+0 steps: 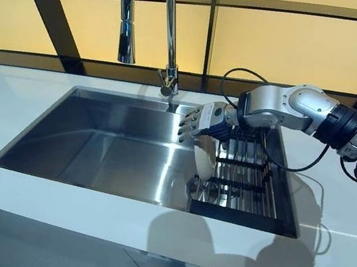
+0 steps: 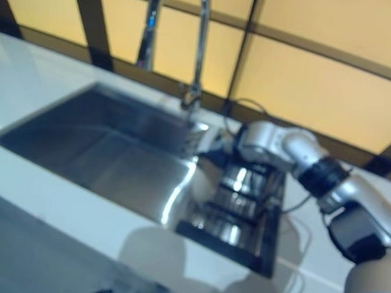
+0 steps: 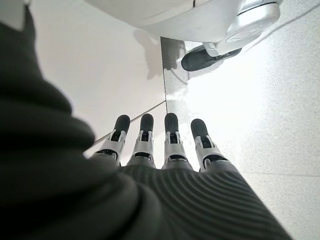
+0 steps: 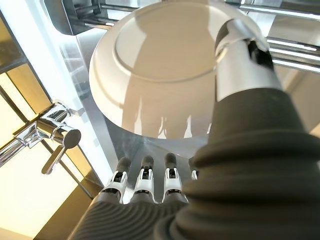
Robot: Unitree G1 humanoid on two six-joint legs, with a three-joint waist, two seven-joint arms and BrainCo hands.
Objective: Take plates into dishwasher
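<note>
The job has barely started, by the look of it. The white plate (image 4: 155, 65) stands on edge in the dark rack (image 1: 239, 181) at the right end of the steel sink (image 1: 99, 145), and no dishwasher shows anywhere, so the whole carry is left to do.

The right hand (image 1: 202, 122) reaches in over the rack, just above the plate's rim. Its fingers (image 4: 145, 182) are straight and side by side, on the sink side of the plate, with the thumb (image 4: 245, 60) against the opposite face. I'd call that a hand poised around the plate, not yet clamped on it.

The rack holds that one plate as far as I can see; the rest of the basin is bare steel under the tap (image 1: 149, 24).

The left hand (image 3: 160, 150) hangs low with fingers straight, holding nothing.
</note>
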